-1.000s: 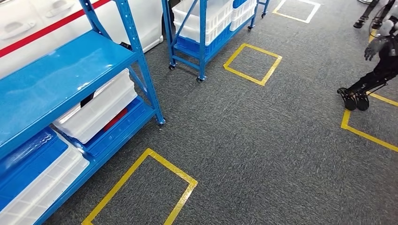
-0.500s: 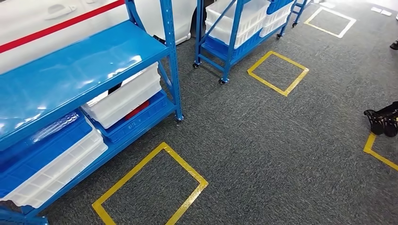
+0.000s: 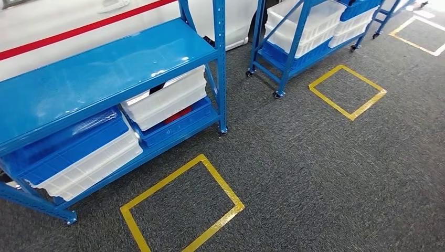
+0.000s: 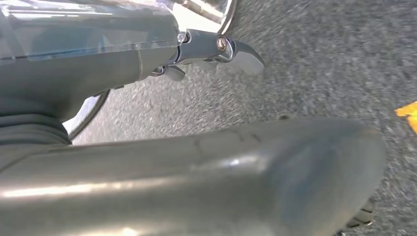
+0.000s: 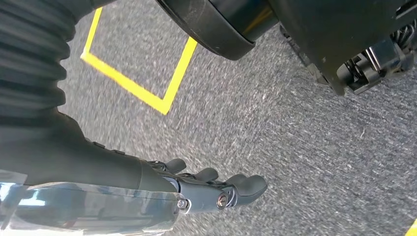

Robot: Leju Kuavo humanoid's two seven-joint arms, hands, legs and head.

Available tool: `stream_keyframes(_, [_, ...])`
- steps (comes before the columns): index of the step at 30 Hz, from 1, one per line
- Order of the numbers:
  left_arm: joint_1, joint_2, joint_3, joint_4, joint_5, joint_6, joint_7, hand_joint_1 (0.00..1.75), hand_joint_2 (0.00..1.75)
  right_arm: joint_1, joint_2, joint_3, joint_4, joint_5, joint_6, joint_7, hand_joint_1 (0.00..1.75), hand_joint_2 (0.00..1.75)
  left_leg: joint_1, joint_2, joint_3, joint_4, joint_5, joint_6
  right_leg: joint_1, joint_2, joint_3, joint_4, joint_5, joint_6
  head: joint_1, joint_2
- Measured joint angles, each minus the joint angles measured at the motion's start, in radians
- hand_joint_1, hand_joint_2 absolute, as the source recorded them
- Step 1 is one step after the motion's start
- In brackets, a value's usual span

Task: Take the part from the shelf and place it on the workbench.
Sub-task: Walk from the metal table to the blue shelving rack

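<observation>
1. Shelf point(image 3: 105, 73): a blue steel rack at 10 o'clock in the head view, its top board bare.
2. Bins point(image 3: 168, 100): white and blue trays lie stacked on the lower level. A red item point(image 3: 178, 114) shows between two of them; whether it is the part cannot be told.
3. Second rack point(image 3: 309, 31): on wheels at 1 o'clock, loaded with white and blue trays.
4. Floor point(image 3: 325, 178): grey carpet with yellow tape squares point(image 3: 181, 207), one at 6 o'clock and one at 2 o'clock.
5. Left hand point(image 4: 216, 54): hangs over the carpet, fingers loose, holding nothing.
6. Right hand point(image 5: 216, 189): hangs over the carpet near tape, fingers extended, released.
</observation>
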Motion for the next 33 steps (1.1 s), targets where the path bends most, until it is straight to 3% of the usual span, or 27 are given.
stream_keyframes(1, [0.002, 0.000, 0.000, 0.000, -0.002, 0.000, 0.001, 0.00, 0.00, 0.000, 0.000, -0.001, 0.000, 0.001, 0.000, 0.000, 0.00, 1.75, 0.000, 0.004, -0.008, 0.025, -0.002, 0.000, 0.002, -0.013, 0.001, 0.000, -0.001, -0.001, 0.000, 0.000])
stream_keyframes(2, [0.003, 0.001, 0.000, 0.000, -0.005, 0.000, 0.002, 0.00, 0.00, 0.000, 0.000, -0.001, 0.000, 0.003, 0.001, 0.000, 0.00, 1.75, 0.000, 0.007, 0.005, 0.009, 0.014, 0.001, 0.004, -0.026, 0.002, 0.000, -0.002, -0.001, 0.000, 0.000])
stream_keyframes(4, [0.004, 0.004, 0.000, 0.000, -0.008, -0.001, 0.002, 0.00, 0.00, 0.001, 0.000, -0.001, 0.000, 0.006, 0.002, 0.000, 0.00, 1.75, -0.003, 0.028, 0.077, -0.119, 0.073, 0.009, 0.006, -0.046, 0.009, 0.000, -0.007, 0.002, 0.000, 0.000])
stream_keyframes(6, [0.001, 0.005, 0.000, 0.000, -0.010, -0.003, 0.002, 0.00, 0.00, 0.001, 0.000, -0.001, 0.000, 0.008, 0.004, 0.000, 0.00, 1.75, -0.012, 0.061, 0.137, -0.231, 0.100, 0.022, 0.011, -0.064, 0.013, 0.002, -0.012, 0.010, 0.000, 0.000])
stream_keyframes(7, [-0.001, 0.005, 0.000, 0.000, -0.010, -0.004, 0.002, 0.00, 0.00, 0.001, -0.001, -0.001, 0.000, 0.009, 0.004, 0.000, 0.00, 1.75, -0.017, 0.069, 0.146, -0.253, 0.099, 0.028, 0.013, -0.072, 0.013, 0.002, -0.014, 0.014, 0.000, 0.000])
stream_keyframes(9, [0.001, 0.005, 0.000, 0.000, -0.010, -0.008, 0.002, 0.00, 0.00, -0.001, -0.001, -0.001, 0.000, 0.010, 0.006, 0.000, 0.00, 1.75, -0.018, 0.058, 0.145, -0.258, 0.099, 0.038, 0.015, -0.085, 0.015, 0.001, -0.016, 0.023, 0.000, 0.000])
stream_keyframes(10, [0.002, 0.005, 0.000, 0.000, -0.011, -0.011, 0.002, 0.00, 0.00, -0.002, -0.001, -0.002, 0.000, 0.011, 0.006, 0.001, 0.00, 1.75, -0.016, 0.050, 0.146, -0.262, 0.101, 0.042, 0.014, -0.077, 0.015, 0.005, -0.021, 0.029, 0.000, 0.000])
stream_keyframes(12, [0.001, 0.004, 0.000, 0.000, -0.017, -0.016, 0.003, 0.00, 0.00, -0.004, -0.002, -0.002, -0.001, 0.013, 0.006, 0.002, 0.00, 1.75, -0.010, 0.036, 0.147, -0.271, 0.107, 0.052, 0.010, -0.034, -0.008, 0.059, -0.059, 0.041, 0.000, 0.000])
stream_keyframes(14, [-0.003, 0.003, 0.000, 0.000, -0.024, -0.020, 0.003, 0.00, 0.00, -0.009, -0.002, -0.003, -0.001, 0.013, 0.005, 0.002, 0.00, 1.75, -0.009, 0.021, 0.145, -0.272, 0.110, 0.058, 0.006, 0.003, -0.066, 0.184, -0.121, 0.046, 0.000, 0.000])
stream_keyframes(15, [-0.004, 0.002, 0.000, 0.000, -0.026, -0.021, 0.003, 0.00, 0.00, -0.014, -0.003, -0.004, -0.001, 0.012, 0.005, 0.002, 0.00, 1.75, -0.009, 0.013, 0.144, -0.272, 0.110, 0.060, 0.005, 0.007, -0.093, 0.245, -0.142, 0.047, 0.000, 0.000])
stream_keyframes(16, [-0.004, 0.001, 0.000, 0.000, -0.027, -0.021, 0.004, 0.00, 0.00, -0.017, -0.003, -0.005, -0.001, 0.012, 0.005, 0.002, 0.00, 1.75, -0.009, 0.003, 0.144, -0.271, 0.110, 0.060, 0.005, 0.008, -0.107, 0.279, -0.145, 0.048, 0.000, 0.000])
stream_keyframes(17, [-0.003, 0.000, 0.000, 0.000, -0.027, -0.021, 0.004, 0.00, 0.00, -0.019, -0.003, -0.005, -0.001, 0.012, 0.005, 0.004, 0.00, 1.75, -0.009, -0.008, 0.145, -0.270, 0.110, 0.059, 0.004, 0.008, -0.104, 0.274, -0.128, 0.048, 0.000, 0.000])
stream_keyframes(18, [-0.003, -0.002, 0.000, 0.000, -0.025, -0.021, 0.005, 0.00, 0.00, -0.018, -0.004, -0.005, -0.001, 0.012, 0.006, 0.005, 0.00, 1.75, -0.009, -0.021, 0.146, -0.268, 0.111, 0.058, 0.002, 0.012, -0.084, 0.230, -0.092, 0.047, 0.000, 0.000])
stream_keyframes(20, [-0.004, -0.008, 0.000, 0.000, -0.020, -0.019, 0.005, 0.00, 0.00, -0.011, -0.005, -0.006, 0.000, 0.013, 0.006, 0.008, 0.00, 1.75, -0.009, -0.047, 0.143, -0.263, 0.112, 0.051, -0.002, 0.044, -0.027, 0.097, -0.023, 0.043, 0.000, 0.000])
stream_keyframes(22, [-0.005, -0.011, 0.000, 0.000, -0.015, -0.016, 0.005, 0.00, 0.00, -0.005, -0.007, -0.006, 0.000, 0.014, 0.006, 0.007, 0.00, 1.75, -0.009, -0.066, 0.131, -0.257, 0.117, 0.039, -0.003, 0.075, -0.003, 0.023, -0.005, 0.038, 0.000, 0.000])
stream_keyframes(25, [0.000, -0.011, 0.000, 0.000, -0.007, -0.010, 0.005, 0.00, 0.00, -0.007, -0.004, -0.006, -0.001, 0.017, 0.007, 0.005, 0.00, 1.75, -0.006, -0.084, 0.119, -0.259, 0.127, 0.019, -0.002, 0.060, -0.004, 0.009, -0.001, 0.021, 0.000, 0.000])
stream_keyframes(27, [0.000, -0.011, 0.001, 0.000, -0.006, -0.007, 0.005, 0.00, 0.00, -0.007, -0.001, -0.006, -0.001, 0.020, 0.008, 0.004, 0.00, 1.75, -0.008, -0.056, 0.097, -0.218, 0.099, 0.010, -0.005, 0.038, -0.001, 0.000, 0.006, 0.007, -0.001, 0.000])
stream_keyframes(30, [-0.003, -0.011, 0.001, 0.000, -0.004, -0.003, 0.005, 0.00, 0.00, -0.005, -0.001, -0.008, -0.001, 0.023, 0.009, 0.004, 0.00, 1.75, -0.004, -0.004, 0.014, -0.031, 0.009, -0.001, 0.000, -0.001, -0.002, -0.002, 0.007, -0.001, -0.001, 0.000])
stream_keyframes(31, [-0.002, -0.012, 0.002, 0.000, -0.003, -0.001, 0.005, 0.00, 0.00, -0.004, -0.001, -0.008, -0.001, 0.025, 0.010, 0.004, 0.00, 1.75, -0.003, 0.002, -0.005, 0.014, -0.003, -0.004, 0.002, -0.014, -0.001, -0.002, 0.006, -0.002, -0.001, 0.000])
stream_keyframes(32, [-0.001, -0.012, 0.003, 0.000, -0.001, 0.001, 0.006, 0.00, 0.00, -0.004, -0.001, -0.008, -0.001, 0.026, 0.012, 0.004, 0.00, 1.75, -0.002, 0.005, -0.006, 0.022, 0.004, -0.005, 0.003, -0.025, 0.000, -0.002, 0.005, -0.002, -0.001, 0.000])
stream_keyframes(33, [0.000, -0.012, 0.004, 0.000, 0.001, 0.003, 0.007, 0.00, 0.00, -0.004, -0.001, -0.008, -0.001, 0.027, 0.014, 0.004, 0.00, 1.75, -0.002, 0.010, 0.014, -0.013, 0.029, -0.004, 0.004, -0.036, 0.003, -0.002, 0.003, -0.001, -0.001, 0.000])
